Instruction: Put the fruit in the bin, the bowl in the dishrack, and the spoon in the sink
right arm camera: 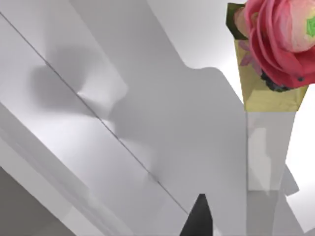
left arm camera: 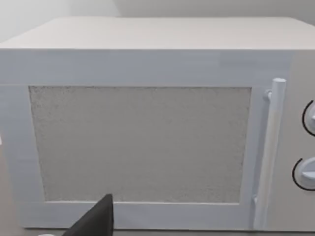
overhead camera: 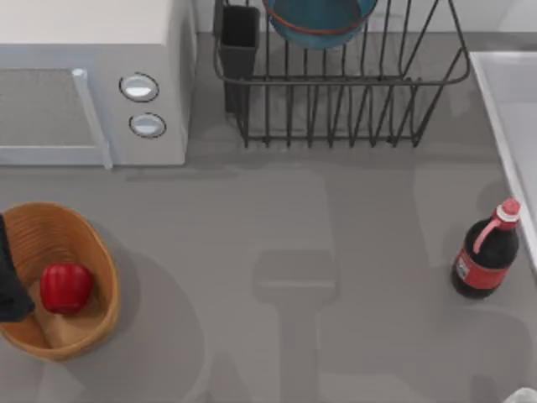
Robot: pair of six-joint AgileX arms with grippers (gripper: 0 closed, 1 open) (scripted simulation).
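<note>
The middle of the grey table [overhead camera: 277, 252] lies open from the lower edge up to the dishrack [overhead camera: 336, 92]. A dark red-labelled bottle [overhead camera: 487, 252] stands upright at the right, just beside the white rim of the sink [overhead camera: 503, 126]. The microwave [overhead camera: 92, 84] takes the upper left corner, its door and knobs facing down the frame. The fruit [overhead camera: 65, 286] sits inside the bin [overhead camera: 92, 252] at lower left, roundish, no clear long axis; the bin's oval runs roughly up and down the frame. The bowl [overhead camera: 319, 21] rests in the dishrack at the top edge, mostly cut off. The left gripper [overhead camera: 10, 285] shows as a dark shape over the bin's left rim; I cannot tell how its jaws stand. The right wrist view shows white surfaces and a pink flower [right arm camera: 280, 39].
</note>
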